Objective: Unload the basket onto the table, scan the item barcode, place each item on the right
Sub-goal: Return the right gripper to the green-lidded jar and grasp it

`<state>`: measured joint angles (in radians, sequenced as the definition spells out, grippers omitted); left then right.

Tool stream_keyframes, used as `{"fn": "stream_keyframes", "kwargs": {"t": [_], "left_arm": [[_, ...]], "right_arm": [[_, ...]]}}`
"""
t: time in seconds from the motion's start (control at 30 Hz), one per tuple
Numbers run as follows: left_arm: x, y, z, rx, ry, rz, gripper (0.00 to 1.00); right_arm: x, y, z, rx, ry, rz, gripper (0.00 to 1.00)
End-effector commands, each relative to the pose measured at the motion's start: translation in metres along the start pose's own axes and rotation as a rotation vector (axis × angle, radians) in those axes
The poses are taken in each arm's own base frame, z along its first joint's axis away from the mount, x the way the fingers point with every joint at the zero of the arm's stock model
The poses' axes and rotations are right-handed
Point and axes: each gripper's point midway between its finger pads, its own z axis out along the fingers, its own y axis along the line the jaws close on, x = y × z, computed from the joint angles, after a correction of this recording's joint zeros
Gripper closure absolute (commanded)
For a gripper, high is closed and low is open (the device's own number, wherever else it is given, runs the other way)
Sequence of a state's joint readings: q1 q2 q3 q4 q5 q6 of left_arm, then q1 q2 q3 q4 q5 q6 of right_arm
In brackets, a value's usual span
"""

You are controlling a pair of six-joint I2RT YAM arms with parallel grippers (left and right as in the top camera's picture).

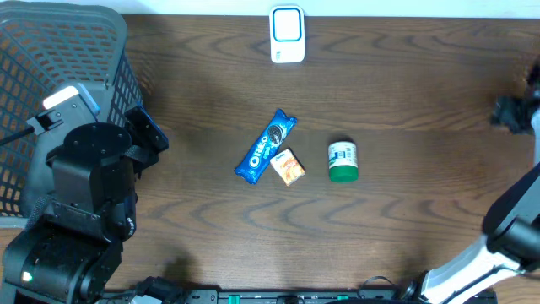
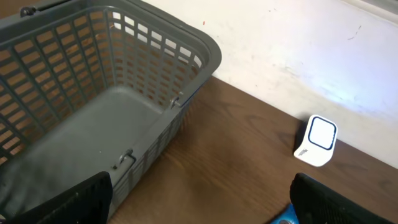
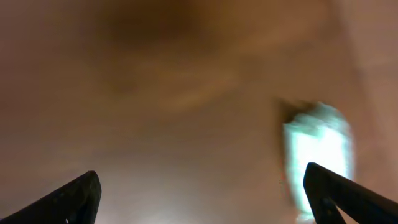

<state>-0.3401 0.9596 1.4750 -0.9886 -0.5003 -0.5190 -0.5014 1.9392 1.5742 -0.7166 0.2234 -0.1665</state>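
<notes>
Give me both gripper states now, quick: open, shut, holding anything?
Left gripper: open, holding nothing.
Right gripper: open, nothing between its fingers, though its wrist view is blurred.

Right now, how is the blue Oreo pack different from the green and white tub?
The Oreo pack is blue, long and flat; the tub is white and green, short and round. The Oreo pack lies slanted, right beside a small orange packet; the tub lies apart. Both rest on the table.
</notes>
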Motion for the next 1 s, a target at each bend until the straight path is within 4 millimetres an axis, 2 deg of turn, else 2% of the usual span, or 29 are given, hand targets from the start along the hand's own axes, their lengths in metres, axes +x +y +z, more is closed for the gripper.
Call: {"fn": "stream_keyframes", "kwargs": {"t": [0.0,0.13,0.2,0.27,0.4,0.67,0.73,0.97], "left_arm": [[-0.002,0.003,0.0,-0.014,-0.009,0.012,0.09],[-0.002,0.003,0.0,-0.014,-0.009,0.012,0.09],[-0.002,0.003,0.0,-0.014,-0.009,0.011,0.09],[-0.002,0.003,0.0,-0.014,-0.009,0.011,0.09],[-0.002,0.003,0.0,-0.014,-0.009,0.011,0.09],[-0.002,0.003,0.0,-0.014,-0.009,0.011,0.09],[-0.002,0.003,0.0,-0.014,-0.009,0.012,0.09],[-0.002,0.003,0.0,-0.014,-0.009,0.011,0.09]], "right_arm": [[-0.026,0.098,-0.087,-0.438,-0.121,0.047,0.01],[0.003,0.176,-0.139,-0.738,-0.009,0.022,0.01],[0.023,0.209,-0.158,-0.855,0.081,-0.003,0.01],[0.049,0.23,-0.167,-0.877,0.173,-0.052,0.01],[0.096,0.249,-0.167,-0.72,0.311,-0.141,0.01],[0.154,0.308,-0.202,-0.702,0.408,-0.273,0.01],[0.165,0.312,-0.2,-0.66,0.42,-0.283,0.01],[0.193,0.304,-0.184,-0.417,0.436,-0.204,0.01]]}}
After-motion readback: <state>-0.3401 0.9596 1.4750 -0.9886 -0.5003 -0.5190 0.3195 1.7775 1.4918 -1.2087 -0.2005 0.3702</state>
